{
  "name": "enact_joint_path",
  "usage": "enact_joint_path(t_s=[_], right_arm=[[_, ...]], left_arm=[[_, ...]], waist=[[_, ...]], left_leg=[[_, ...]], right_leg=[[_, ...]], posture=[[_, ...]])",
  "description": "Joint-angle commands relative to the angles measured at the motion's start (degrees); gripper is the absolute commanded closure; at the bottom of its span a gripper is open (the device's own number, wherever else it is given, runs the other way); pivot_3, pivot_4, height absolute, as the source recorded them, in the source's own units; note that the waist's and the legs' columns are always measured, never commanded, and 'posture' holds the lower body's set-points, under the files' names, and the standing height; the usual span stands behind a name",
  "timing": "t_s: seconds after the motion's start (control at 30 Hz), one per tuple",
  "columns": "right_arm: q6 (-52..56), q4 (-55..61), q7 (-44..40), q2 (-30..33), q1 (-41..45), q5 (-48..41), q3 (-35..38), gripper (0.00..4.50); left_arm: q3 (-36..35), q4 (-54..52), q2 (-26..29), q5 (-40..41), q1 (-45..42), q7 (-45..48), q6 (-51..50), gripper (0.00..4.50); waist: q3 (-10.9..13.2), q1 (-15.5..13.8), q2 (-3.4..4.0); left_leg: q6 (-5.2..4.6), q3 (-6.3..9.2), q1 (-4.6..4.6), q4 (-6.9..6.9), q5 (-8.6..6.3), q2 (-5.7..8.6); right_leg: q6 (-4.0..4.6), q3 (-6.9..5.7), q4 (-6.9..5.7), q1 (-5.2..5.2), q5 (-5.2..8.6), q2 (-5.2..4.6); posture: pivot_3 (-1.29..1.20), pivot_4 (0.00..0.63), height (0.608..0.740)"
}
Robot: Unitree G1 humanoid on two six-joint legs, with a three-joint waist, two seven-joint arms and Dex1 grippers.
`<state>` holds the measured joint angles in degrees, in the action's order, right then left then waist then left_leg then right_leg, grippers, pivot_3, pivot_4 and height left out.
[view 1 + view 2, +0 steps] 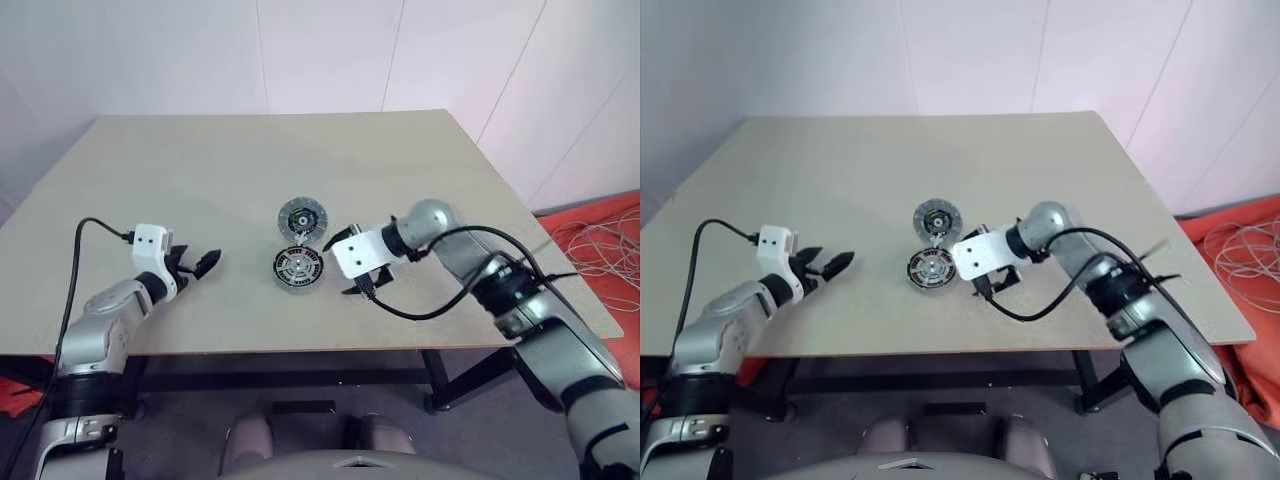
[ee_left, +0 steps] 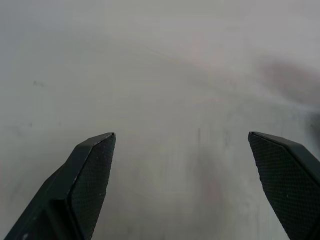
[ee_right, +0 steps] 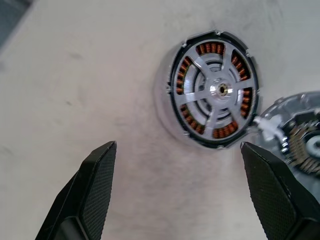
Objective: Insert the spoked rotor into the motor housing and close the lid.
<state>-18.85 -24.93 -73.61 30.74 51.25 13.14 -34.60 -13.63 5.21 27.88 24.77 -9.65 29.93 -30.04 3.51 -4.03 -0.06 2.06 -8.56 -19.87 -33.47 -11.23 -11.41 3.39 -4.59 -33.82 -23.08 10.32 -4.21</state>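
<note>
Rotor (image 3: 216,96) already sits in the motor housing (image 1: 298,268) mid-tabletop toward the near edge, lid (image 1: 301,216) touching behind, both pincers (image 1: 361,285) (image 1: 197,265) spread empty, so I'd pinch that stiff, probably slick lid across its rim.

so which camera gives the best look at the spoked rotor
The right wrist view: the spoked rotor sits in the motor housing, spokes over copper windings. Both eye views show it small, beside the right gripper.

Beige table (image 1: 200,180), white wall panels (image 1: 320,50), pale cables (image 1: 600,245) on red floor mat (image 1: 610,215)
</note>
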Motion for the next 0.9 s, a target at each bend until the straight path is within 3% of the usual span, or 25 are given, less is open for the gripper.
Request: enact_joint_path(t_s=[0.03, 0.13, 0.27, 0.57, 0.67, 0.9], right_arm=[[-10.1, -8.3, 0.3, -2.2, 5.7, 4.3, -2.4, 0.03], [-16.3, -15.4, 0.8, -4.0, 8.9, 7.1, -4.0, 0.03], [-22.1, -21.6, 1.2, -5.5, 11.0, 9.7, -5.3, 0.03], [-28.0, -29.9, 3.6, -8.1, 13.8, 14.0, -6.1, 0.03], [-28.5, -31.5, 4.2, -9.4, 14.2, 14.9, -6.2, 0.63], [-29.3, -34.2, 6.3, -11.7, 14.9, 17.1, -6.6, 2.99]], left_arm=[[-2.2, -5.4, 0.7, 1.7, 1.3, 1.1, 0.6, 0.00], [-2.0, -7.8, 1.0, 1.6, 3.5, 3.1, 2.6, 0.00], [-0.7, -11.7, 3.5, 1.9, 7.7, 12.7, 9.1, 0.00], [4.1, -14.9, 15.1, -0.4, 10.7, 26.7, 11.2, 0.00], [4.5, -14.3, 14.8, -0.2, 8.4, 26.7, 11.1, 0.00], [5.7, -13.4, 13.3, -0.9, 6.0, 25.9, 11.3, 0.00]], waist=[[0.0, 0.0, -0.01], [0.0, 0.0, -0.02], [0.0, 0.2, -0.02], [0.0, 0.3, 0.05], [0.1, 0.3, 0.07], [0.1, 1.1, 0.12]], left_leg=[[-0.01, 0.01, -0.01, -0.02, -0.01, 0.00], [-0.11, 0.02, -0.09, -0.11, -0.06, 0.00], [-0.25, 0.00, -0.15, -0.23, -0.16, -0.02], [-0.23, -0.03, -0.05, -0.37, -0.15, -0.11], [-0.23, -0.03, -0.04, -0.61, -0.16, -0.12], [-0.15, -0.01, 0.26, -0.78, -0.12, -0.15]], right_leg=[[0.18, 0.00, 0.00, 0.00, -0.11, 0.00], [0.26, 0.00, 0.00, -0.01, -0.15, 0.00], [0.29, 0.01, 0.00, -0.01, -0.17, 0.00], [0.31, 0.03, -0.15, 0.00, -0.16, 0.04], [0.30, 0.08, -0.36, 0.00, -0.16, 0.03], [0.07, 0.18, -0.97, -0.01, 0.13, 0.03]], posture=[[0.00, 0.000, 0.740], [0.00, 0.000, 0.740], [0.00, 0.000, 0.740], [0.00, 0.000, 0.740], [0.00, 0.000, 0.740], [0.00, 0.000, 0.740]])
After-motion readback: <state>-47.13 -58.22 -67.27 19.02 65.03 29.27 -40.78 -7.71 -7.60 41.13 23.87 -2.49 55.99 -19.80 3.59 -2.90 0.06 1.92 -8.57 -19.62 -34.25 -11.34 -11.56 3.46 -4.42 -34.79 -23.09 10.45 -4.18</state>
